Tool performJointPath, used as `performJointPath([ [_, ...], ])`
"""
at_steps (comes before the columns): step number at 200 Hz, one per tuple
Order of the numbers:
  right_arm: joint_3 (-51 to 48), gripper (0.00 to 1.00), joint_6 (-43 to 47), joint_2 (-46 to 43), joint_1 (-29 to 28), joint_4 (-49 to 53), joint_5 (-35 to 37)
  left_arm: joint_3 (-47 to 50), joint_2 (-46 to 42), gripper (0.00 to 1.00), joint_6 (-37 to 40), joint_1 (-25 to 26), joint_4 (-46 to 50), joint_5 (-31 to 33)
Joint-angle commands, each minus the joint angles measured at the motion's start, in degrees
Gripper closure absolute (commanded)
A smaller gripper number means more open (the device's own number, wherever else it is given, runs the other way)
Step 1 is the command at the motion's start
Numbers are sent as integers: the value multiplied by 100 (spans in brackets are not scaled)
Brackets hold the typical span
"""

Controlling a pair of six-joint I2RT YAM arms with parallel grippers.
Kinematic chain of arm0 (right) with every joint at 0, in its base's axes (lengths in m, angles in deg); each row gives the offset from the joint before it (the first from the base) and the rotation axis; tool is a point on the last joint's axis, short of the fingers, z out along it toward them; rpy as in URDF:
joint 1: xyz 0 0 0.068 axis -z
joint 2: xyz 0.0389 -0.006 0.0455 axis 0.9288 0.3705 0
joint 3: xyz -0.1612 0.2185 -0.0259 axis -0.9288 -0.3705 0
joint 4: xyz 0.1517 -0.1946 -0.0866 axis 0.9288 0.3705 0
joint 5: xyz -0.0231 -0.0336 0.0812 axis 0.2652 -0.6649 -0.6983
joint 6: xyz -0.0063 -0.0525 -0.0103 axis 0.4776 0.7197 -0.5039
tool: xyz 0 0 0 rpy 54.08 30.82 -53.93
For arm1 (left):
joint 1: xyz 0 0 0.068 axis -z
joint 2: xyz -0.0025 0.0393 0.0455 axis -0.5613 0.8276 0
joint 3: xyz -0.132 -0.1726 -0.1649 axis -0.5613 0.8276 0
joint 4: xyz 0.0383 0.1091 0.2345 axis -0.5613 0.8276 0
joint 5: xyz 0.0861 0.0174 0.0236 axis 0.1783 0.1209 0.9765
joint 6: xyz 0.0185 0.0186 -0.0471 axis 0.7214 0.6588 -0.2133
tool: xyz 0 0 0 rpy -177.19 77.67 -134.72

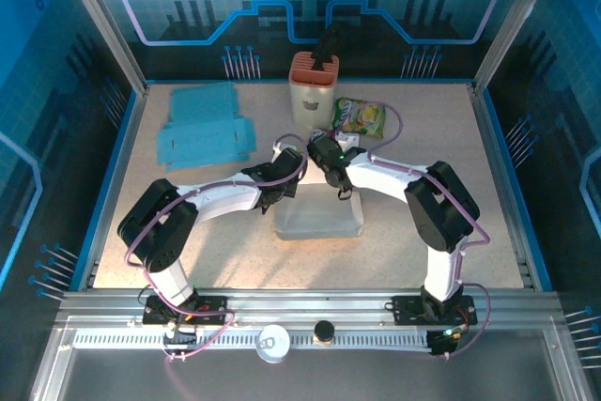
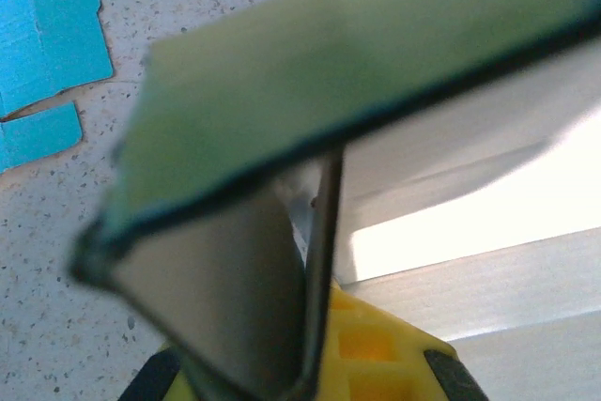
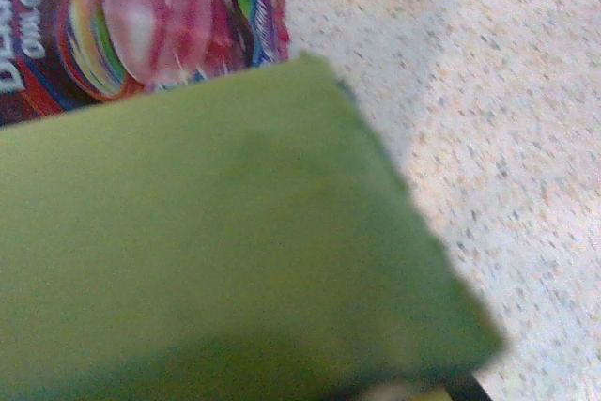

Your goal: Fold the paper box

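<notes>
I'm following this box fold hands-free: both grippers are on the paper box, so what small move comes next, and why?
Probably swing the right gripper slightly inward, creasing its flap. Both grippers are shut at the far edge of the paper box, the left gripper holds a panel already raised, and the remainder is a partly formed tray.

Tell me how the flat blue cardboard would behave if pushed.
The blue cardboard lies flat and thin, so it would probably slide, not tip. Its cut flaps suggest it would flop at the creases when lifted, and feel light.
</notes>
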Motion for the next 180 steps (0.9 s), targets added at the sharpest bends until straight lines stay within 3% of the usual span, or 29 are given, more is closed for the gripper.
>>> performJointPath([
  [1, -19, 100, -665, -13, -170, 688, 395, 115, 10, 100, -56, 4, 235, -483],
  [55, -567, 100, 104, -427, -141, -297, 2, 401, -52, 100, 9, -281, -287, -989],
  [73, -691, 100, 361, -489, -72, -559, -235, 452, -25, 94, 154, -466, -556, -1266],
  [94, -730, 100, 626, -466, 11, -770, -527, 415, 69, 93, 348, -567, -772, -1447],
  [131, -699, 100, 852, -423, 142, -867, -813, 282, 313, 87, 576, -598, -994, -1432],
  [180, -664, 100, 1045, -421, 318, -883, -1093, 284, 470, 91, 634, -712, -1337, -1368],
])
